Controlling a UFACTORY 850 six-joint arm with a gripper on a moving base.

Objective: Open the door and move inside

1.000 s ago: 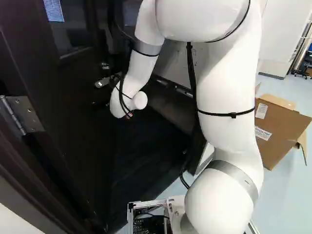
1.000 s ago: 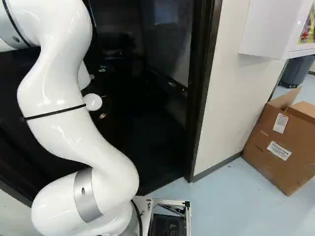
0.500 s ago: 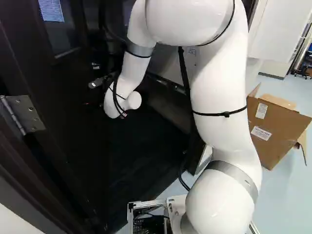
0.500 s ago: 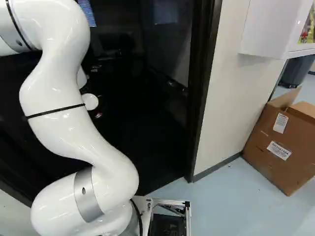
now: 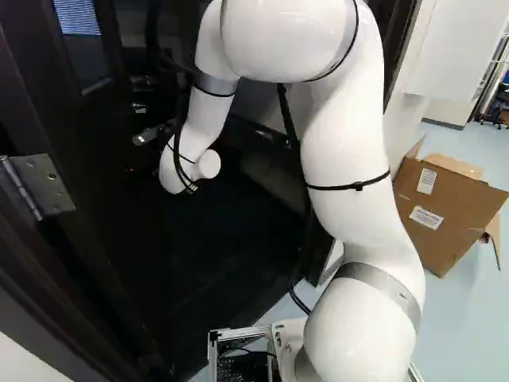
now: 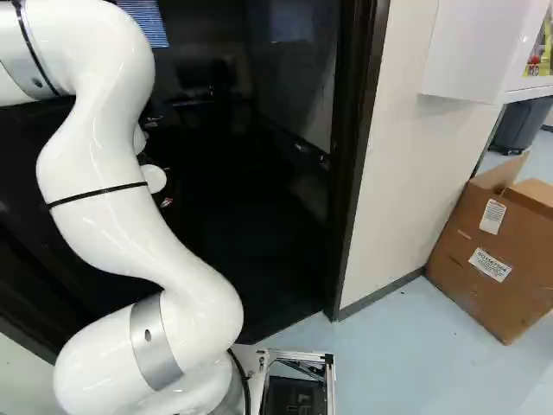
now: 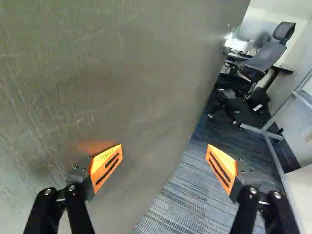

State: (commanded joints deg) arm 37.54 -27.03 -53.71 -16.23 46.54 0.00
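L base view: door [image 5: 52,103] cut off by top edge, metal bit [image 5: 143,138] upper L too dim to ID, chair [image 5: 490,118] far R tiny. R base view: arm [image 6: 95,164] cut off upper L, cardboard box [image 6: 484,268] cut off by R edge.

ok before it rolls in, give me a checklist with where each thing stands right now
1. Door ajar: ok, carpet shows past its edge.
2. Gripper holding nothing: ok, fingers wide apart, nothing gripped.
3. Finger nearer the door not touching it: cannot tell, it overlaps the panel in the wrist view.
4. Gap wide enough for the base: cannot tell, the arm hides part of the door.
5. Cardboard box out of the doorway: ok, it stands beyond the frame, by the wall.
6. Office chair out of the way: cannot tell, path unknown.
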